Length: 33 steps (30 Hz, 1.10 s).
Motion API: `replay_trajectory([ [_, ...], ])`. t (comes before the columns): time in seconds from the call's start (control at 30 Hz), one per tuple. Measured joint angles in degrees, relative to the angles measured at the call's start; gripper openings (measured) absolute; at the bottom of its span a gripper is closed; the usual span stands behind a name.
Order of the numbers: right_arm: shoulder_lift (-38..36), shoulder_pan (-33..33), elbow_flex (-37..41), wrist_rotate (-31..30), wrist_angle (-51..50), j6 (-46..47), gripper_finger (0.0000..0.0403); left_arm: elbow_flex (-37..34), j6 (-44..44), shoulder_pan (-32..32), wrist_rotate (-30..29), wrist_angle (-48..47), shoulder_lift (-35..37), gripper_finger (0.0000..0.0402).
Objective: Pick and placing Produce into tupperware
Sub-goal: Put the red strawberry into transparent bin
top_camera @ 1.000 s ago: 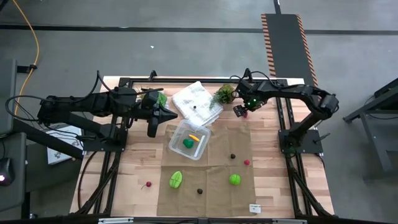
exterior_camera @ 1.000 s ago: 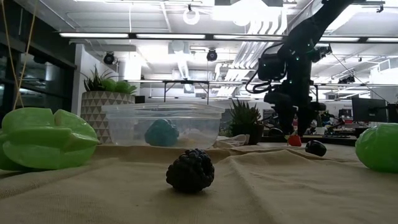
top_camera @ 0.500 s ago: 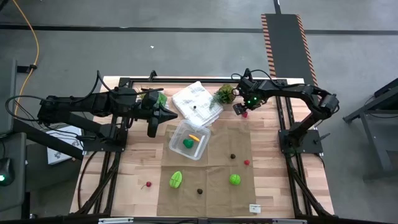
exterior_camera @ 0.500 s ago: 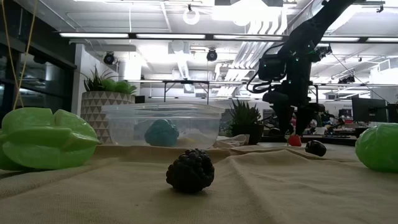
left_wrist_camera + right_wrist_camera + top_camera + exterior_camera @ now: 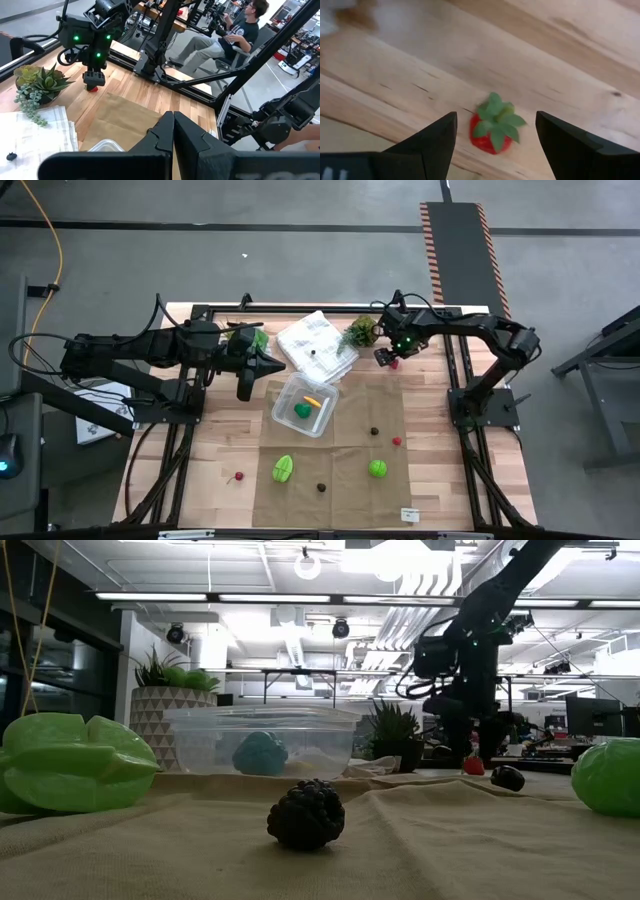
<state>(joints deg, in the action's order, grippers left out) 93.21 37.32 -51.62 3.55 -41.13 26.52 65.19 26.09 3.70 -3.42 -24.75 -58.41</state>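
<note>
The right gripper (image 5: 492, 145) hovers wide open, empty, over a strawberry (image 5: 492, 127) on bare wood near the table's (image 5: 215, 460) far edge, beside a plant (image 5: 359, 332). The left gripper (image 5: 173, 131) waits shut beside the tupperware (image 5: 305, 405).

Clear tupperware (image 5: 305, 406) holds green produce (image 5: 302, 411); strawberry (image 5: 492, 129) lies on wood.

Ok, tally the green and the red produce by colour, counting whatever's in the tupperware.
Green: 3 (ribbed piece, round piece, piece inside the tupperware)
Red: 3 (strawberry, small berry, cherry)
Total: 6
</note>
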Motion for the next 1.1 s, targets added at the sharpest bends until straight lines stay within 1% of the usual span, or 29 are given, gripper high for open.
replay_trajectory([
  [0.23, 2.5, -0.5, 0.0, 0.1, 0.1, 0.0, 0.026, 0.0, 0.4, 0.0, 0.0, -0.9, 0.0, 0.0001],
  [0.43, 2.5, -1.0, 0.0, -0.6, 0.2, 0.0, 0.0244, 0.0, 1.2, 0.0, 0.0, -0.9, 0.0, 0.0001],
  [0.73, 2.5, -1.0, 0.0, -0.8, 0.2, 0.5, 0.0206, 0.0, 1.3, 0.0, 0.0, -0.9, 0.0, 0.0001],
  [1.1, 2.5, -1.0, 0.0, -1.5, 0.1, 0.5, 0.0145, 0.0, 1.2, 0.0, 0.0, -0.9, 0.0, 0.0001],
])
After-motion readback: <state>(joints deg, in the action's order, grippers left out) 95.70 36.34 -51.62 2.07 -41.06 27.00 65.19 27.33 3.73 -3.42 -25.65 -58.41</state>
